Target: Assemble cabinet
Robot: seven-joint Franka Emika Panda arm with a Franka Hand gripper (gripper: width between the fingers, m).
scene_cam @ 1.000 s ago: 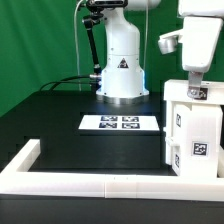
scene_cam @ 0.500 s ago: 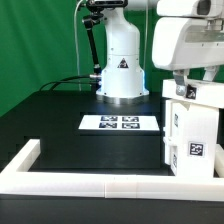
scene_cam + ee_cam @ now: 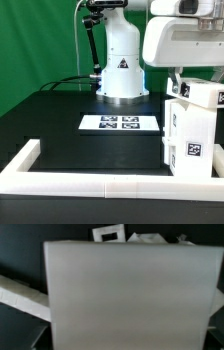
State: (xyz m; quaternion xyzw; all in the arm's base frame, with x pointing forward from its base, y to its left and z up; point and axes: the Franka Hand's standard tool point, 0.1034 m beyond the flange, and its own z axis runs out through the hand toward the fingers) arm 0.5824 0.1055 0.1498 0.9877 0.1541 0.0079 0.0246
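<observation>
**Cabinet stacked at the right edge, arm's head low over it**

Where the black worktop [image 3: 60, 120] meets the exterior view's right edge, the cabinet [image 3: 192, 140] stands as a tall white box with a smaller white block [image 3: 198, 94] resting on top of it, slightly tilted. Black-and-white tags show on the cabinet's front face, one low near the front and one higher up, and another tag sits on the top block. The gripper [image 3: 182, 76] hangs directly above that block, under the arm's big white head, which fills the upper right corner of the exterior view. Dark finger parts reach down to the block's upper edge, and the claw is clamped on the block.

From the wrist view, a plain white panel [image 3: 130, 297] of the cabinet fills nearly the whole picture, blurred and very close, and the fingers show only at the bottom left and right corners. Bits of other white parts peek out past its edges against the dark worktop.

Toward the middle of the worktop lies the marker board [image 3: 120, 123], flat, with its four tags, well apart from the cabinet. A long low white rail [image 3: 90, 184] runs along the front edge and turns back at the front left corner. The arm's white base [image 3: 121, 70] stands at the far edge, behind the marker board
</observation>
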